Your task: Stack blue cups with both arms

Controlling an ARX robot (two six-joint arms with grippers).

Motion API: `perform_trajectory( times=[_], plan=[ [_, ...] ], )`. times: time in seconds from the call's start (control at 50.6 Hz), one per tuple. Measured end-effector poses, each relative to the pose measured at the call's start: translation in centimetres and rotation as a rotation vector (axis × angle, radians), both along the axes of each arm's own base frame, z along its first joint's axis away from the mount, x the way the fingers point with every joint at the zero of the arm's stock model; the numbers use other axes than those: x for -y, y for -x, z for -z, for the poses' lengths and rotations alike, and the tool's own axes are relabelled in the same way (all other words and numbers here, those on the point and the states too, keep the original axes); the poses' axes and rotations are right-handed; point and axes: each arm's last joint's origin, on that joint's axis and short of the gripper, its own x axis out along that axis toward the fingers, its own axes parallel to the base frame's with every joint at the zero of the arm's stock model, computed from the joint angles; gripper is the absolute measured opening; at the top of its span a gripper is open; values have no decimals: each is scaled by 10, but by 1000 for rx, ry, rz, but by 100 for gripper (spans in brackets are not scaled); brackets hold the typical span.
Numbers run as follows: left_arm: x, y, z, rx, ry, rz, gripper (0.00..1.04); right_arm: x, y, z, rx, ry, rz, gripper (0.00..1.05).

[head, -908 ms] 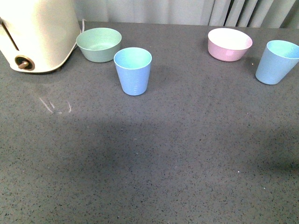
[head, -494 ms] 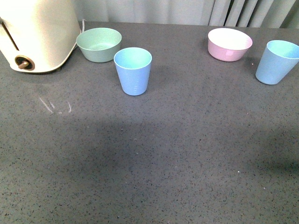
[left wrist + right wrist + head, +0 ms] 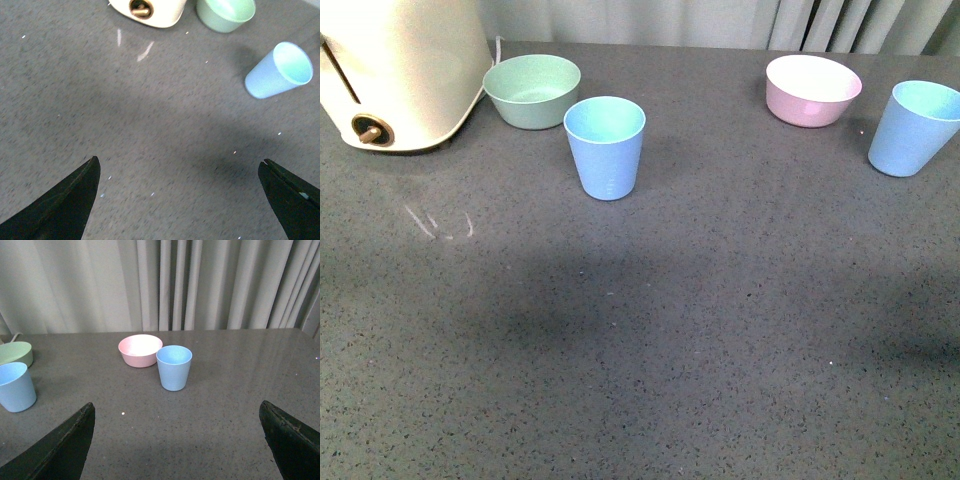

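Two light blue cups stand upright on the dark grey table. One blue cup [image 3: 606,148] is left of centre, just in front of the green bowl; it also shows in the left wrist view [image 3: 278,71] and the right wrist view [image 3: 16,386]. The other blue cup [image 3: 914,128] stands at the far right beside the pink bowl; the right wrist view [image 3: 174,367] shows it too. Neither arm shows in the front view. My left gripper [image 3: 180,165] is open and empty over bare table, well short of the first cup. My right gripper [image 3: 177,412] is open and empty, facing the second cup from a distance.
A green bowl [image 3: 532,92] sits at the back left beside a cream appliance [image 3: 400,70]. A pink bowl [image 3: 813,90] sits at the back right. Pale curtains [image 3: 160,285] hang behind the table's far edge.
The front view has shifted slightly, so everything sits a little higher in the picture. The cups and bowls have not moved on the table.
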Motion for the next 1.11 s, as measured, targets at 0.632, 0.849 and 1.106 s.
perform_trajectory(
  times=[0.632,0.849,1.106],
  plan=[
    [84,-174,19,-190,107,68,96,0,0,0,0,0,0,96],
    [110,-199,25,-218,135,78,96,0,0,0,0,0,-1,96],
    [132,-216,34,-248,139,95,96,0,0,0,0,0,-1,96]
  ],
)
